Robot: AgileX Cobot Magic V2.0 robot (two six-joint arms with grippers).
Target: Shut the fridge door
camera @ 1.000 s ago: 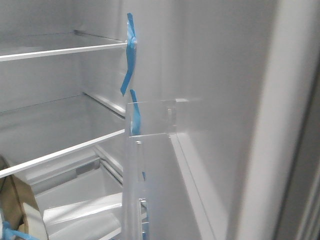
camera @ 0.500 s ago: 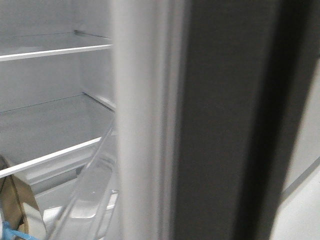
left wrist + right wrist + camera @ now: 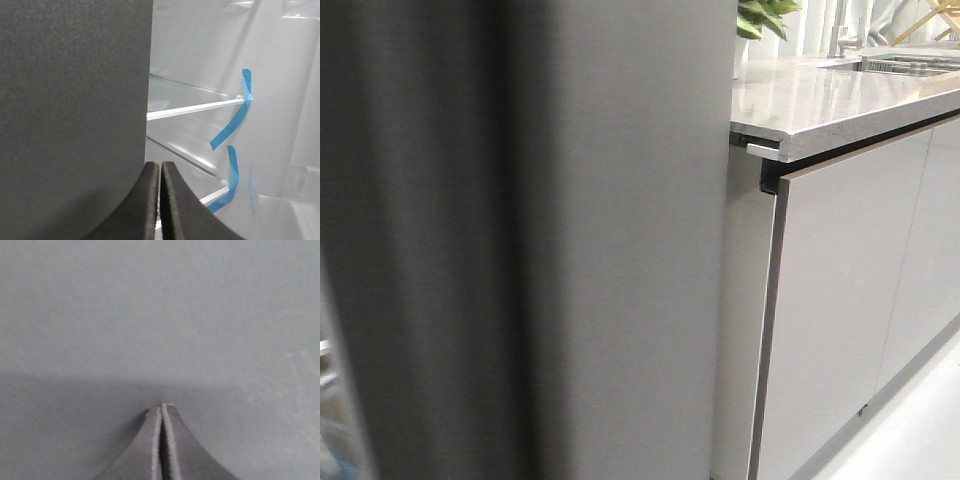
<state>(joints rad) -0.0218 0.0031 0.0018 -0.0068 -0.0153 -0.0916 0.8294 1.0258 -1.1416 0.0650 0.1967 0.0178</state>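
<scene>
The fridge door [image 3: 520,250] shows its matte dark grey outer face, blurred, across the left two thirds of the front view. Only a sliver of the fridge inside shows at the far lower left. In the left wrist view the same dark face [image 3: 70,100] fills the left half. My left gripper [image 3: 160,165] is shut and empty at the door's free edge, with the white fridge inside [image 3: 200,60] beyond. In the right wrist view my right gripper [image 3: 161,407] is shut and empty, its tips at or very near the grey door face [image 3: 160,315].
Pale grey cupboard fronts [image 3: 840,300] stand to the right of the fridge under a grey worktop [image 3: 840,100] with a plant [image 3: 760,15] at the back. Inside the fridge are glass shelves [image 3: 195,106] with blue tape strips [image 3: 235,117].
The door has swung across the front view: first its white inner lining showed, then its edge, now its dark outer face covers the shelves. The cupboards have come into view.
</scene>
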